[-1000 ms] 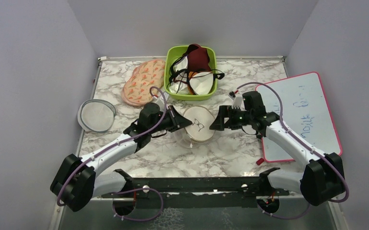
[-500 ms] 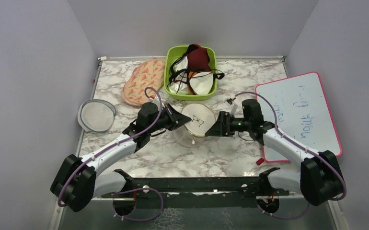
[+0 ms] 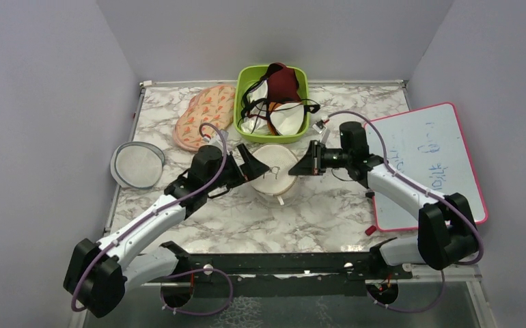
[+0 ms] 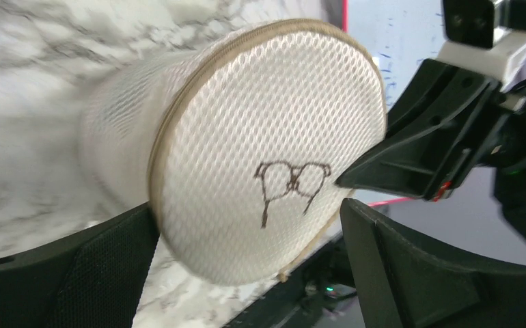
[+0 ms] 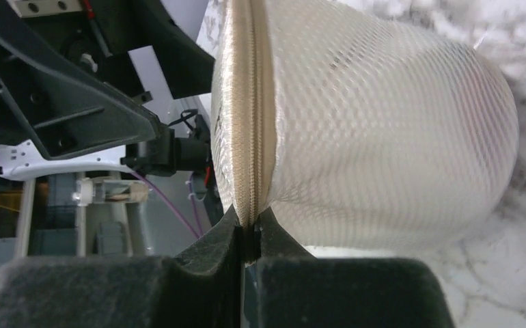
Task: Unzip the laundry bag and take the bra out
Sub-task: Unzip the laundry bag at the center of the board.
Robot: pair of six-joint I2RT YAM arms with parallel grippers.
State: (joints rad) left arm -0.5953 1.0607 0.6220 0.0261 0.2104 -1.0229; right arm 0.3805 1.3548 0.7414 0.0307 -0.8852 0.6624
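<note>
Just behind the laundry bag (image 3: 274, 176), a green bin (image 3: 274, 138) of tangled garments is sitting close, while pink floral pads (image 3: 204, 116), a grey-rimmed mesh disc (image 3: 137, 166) and a whiteboard (image 3: 427, 160) are lying off to the sides of the marble table (image 3: 315, 212); only the grippers are crowding the bag. The left gripper (image 3: 259, 167) is gaping wide, its fingers flanking the bag's marked face, and the right gripper (image 3: 301, 166) is pinching tight on the bag's zip rim. One bag, one bin, one disc, one whiteboard, at least two overlapping pads and two grippers are showing.
</note>
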